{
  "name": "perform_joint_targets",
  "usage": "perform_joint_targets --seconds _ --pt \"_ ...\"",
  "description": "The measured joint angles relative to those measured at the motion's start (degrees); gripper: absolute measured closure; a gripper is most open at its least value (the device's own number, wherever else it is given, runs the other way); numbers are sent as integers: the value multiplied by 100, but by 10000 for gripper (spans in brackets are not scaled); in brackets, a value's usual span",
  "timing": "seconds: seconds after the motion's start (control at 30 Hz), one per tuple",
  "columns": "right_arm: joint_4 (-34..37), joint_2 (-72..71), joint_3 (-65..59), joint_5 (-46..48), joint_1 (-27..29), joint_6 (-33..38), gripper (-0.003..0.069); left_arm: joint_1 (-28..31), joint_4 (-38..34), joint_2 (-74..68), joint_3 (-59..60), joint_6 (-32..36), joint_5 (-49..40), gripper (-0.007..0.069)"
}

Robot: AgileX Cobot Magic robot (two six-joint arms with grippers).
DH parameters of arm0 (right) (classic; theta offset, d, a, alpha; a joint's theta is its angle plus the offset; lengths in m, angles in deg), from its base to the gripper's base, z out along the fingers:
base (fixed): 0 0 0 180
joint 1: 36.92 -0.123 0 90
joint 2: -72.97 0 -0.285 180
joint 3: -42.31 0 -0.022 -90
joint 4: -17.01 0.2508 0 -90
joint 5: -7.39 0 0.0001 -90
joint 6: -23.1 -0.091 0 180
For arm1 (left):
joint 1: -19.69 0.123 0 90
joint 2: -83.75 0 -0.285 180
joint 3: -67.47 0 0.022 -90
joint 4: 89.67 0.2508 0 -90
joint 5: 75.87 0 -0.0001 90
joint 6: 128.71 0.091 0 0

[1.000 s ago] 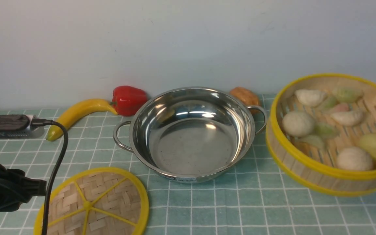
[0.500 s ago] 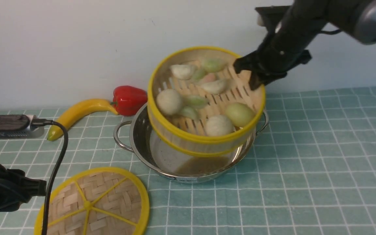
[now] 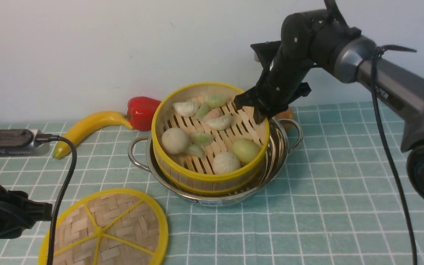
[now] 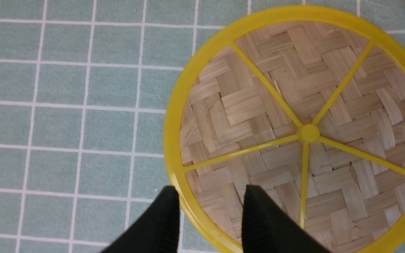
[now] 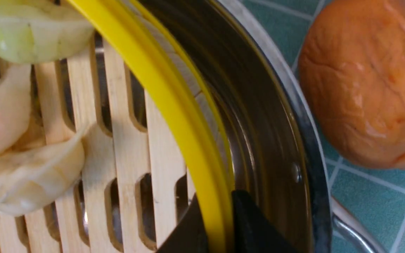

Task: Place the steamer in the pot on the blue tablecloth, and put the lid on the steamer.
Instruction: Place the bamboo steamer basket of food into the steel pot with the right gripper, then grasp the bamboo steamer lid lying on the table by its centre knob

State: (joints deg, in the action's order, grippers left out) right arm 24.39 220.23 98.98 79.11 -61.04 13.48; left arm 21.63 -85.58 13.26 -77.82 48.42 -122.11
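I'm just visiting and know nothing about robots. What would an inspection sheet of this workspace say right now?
Surface: blue tablecloth, flat, white grid lines.
Job's things: steamer inside the pot; lid flat on the cloth, not on the steamer.
Clutter: banana, red pepper, brown wrinkled item behind the pot.
Grippers: right gripper shut on the steamer's rim; left gripper open over the lid's edge.
Cables: black cable looping at left; second cable trailing at right.
Surroundings: plain pale wall behind.
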Motion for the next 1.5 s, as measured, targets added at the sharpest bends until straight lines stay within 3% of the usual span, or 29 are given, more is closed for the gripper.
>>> perform_joint_targets --seconds 0.53,0.67,0.73,0.77,0.83,1.07,1.3,1.5 --pt "-173 293 34 -12 6 -58 585 0 -6 0 0 6 39 382" --pt "-134 293 45 -20 6 -103 522 0 -96 0 0 6 151 382" --pt "-86 293 51 -59 6 -120 442 0 -182 0 0 21 155 382" --pt "-86 293 51 -65 6 -122 435 0 -195 0 0 31 155 382" --pt "-35 293 51 -77 6 -127 338 0 -247 0 0 46 167 382" --pt "-160 -26 51 -91 6 -127 177 0 -741 -264 0 287 604 382" --pt "-862 -1445 51 -108 29 -52 148 0 -1678 -1375 0 1028 980 382" --pt "-879 -2988 56 -142 36 85 147 0 -2130 -2187 -5 1672 1285 382"
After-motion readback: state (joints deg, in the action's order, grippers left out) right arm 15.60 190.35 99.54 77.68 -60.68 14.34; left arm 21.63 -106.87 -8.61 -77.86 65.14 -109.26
